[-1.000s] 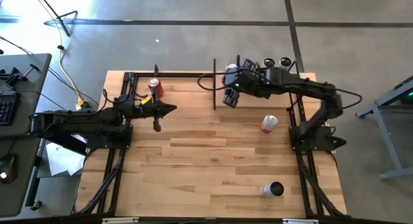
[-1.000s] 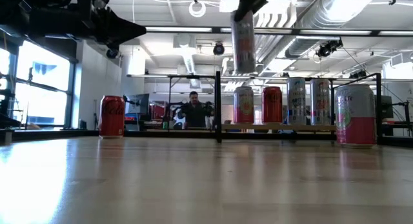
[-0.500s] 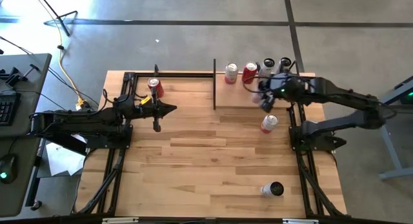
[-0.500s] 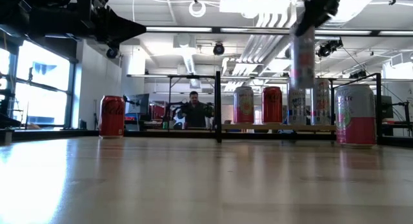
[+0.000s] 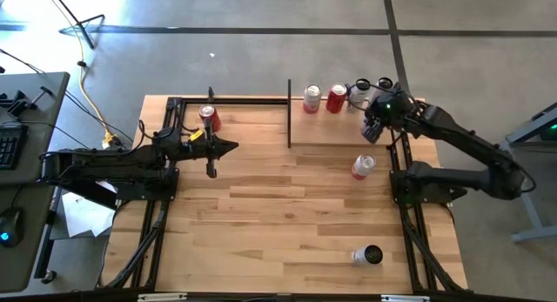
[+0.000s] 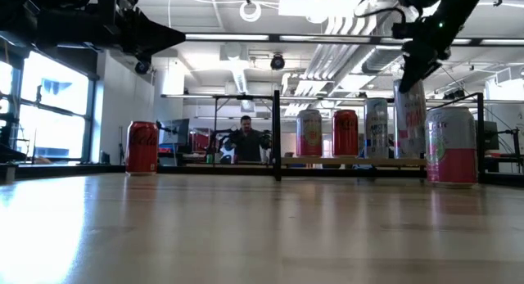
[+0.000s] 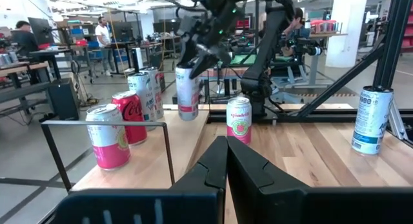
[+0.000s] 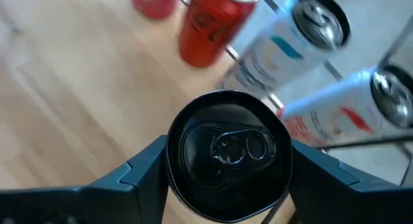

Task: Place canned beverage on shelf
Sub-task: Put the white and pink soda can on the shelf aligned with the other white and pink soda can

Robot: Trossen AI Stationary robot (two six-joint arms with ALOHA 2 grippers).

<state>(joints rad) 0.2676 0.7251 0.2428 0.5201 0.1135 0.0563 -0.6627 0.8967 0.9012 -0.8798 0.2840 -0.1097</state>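
The canned beverage, a slim white and pink can, hangs a little above the right end of the shelf, with my right gripper shut on it. The shelf is a low light-wood plank at the table's far right, with a thin, open black upright frame at its left end. A pink can, a red can and white cans stand along its far edge. My left gripper hovers shut over the table's left half, pointing level. My right gripper pinches the can's upper wall just under the top rim between its two fingers, one on each side. The fingers come from above, slanting down. The can hangs about upright below them, clear of the shelf.
A pink can stands on the table just in front of the shelf's right end. A red can stands at the far left, and another can is near the front right. Black frame rails run along both sides.
My right gripper has carried the can from above the shelf's left end, near the black upright frame, toward the table's right edge and down. The can has stayed about upright and now hangs low over the shelf's right end.
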